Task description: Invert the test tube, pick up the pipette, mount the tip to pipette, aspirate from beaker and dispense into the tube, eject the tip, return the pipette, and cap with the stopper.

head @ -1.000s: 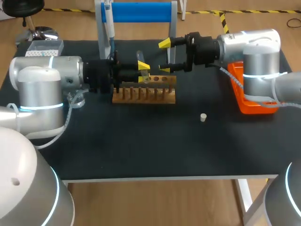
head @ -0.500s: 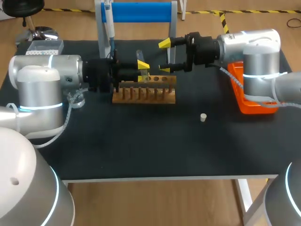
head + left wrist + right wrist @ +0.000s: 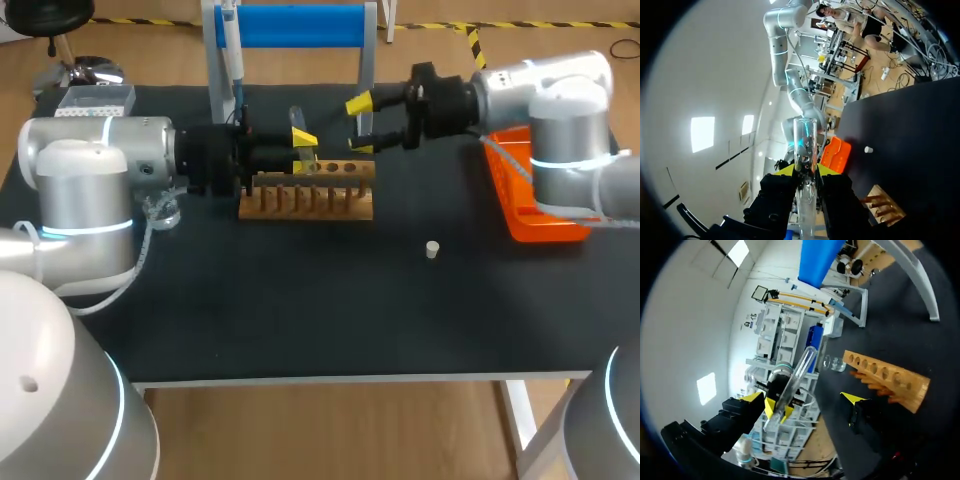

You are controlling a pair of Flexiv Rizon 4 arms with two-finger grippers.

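From where I stand, the left arm comes in high above the black tabletop (image 3: 300,310) and its hand (image 3: 303,150) is clenched on a clear test tube (image 3: 297,124), the two yellow tips pinching the glass from either side. The tube rises out of the fingers nearly upright, leaning a little, and hangs high above the back edge of the wooden rack (image 3: 310,196). In the left wrist view the same grip shows plainly: the tube (image 3: 805,150) runs straight out between the yellow tips of the hand (image 3: 805,171), and beyond it lie a corner of the rack (image 3: 883,205), the orange tray (image 3: 836,154) and the small pale stopper (image 3: 868,149). The right arm reaches in from the far right, and its hand (image 3: 361,126) is released, the fingers spread wide with nothing between them, near the tube but apart from it. Its own wrist view shows the yellow tips of that hand (image 3: 802,397) standing open, with the tube (image 3: 795,374) slanting ahead of them in the other hand's grip and the rack (image 3: 887,375) lying off to one side with its row of holes. The stopper (image 3: 432,249) sits alone on the tabletop in front of the rack, well apart from both hands. The pipette (image 3: 232,42) hangs on the blue stand (image 3: 300,25) at the back, and a small glass beaker (image 3: 163,211) rests beside the left arm.
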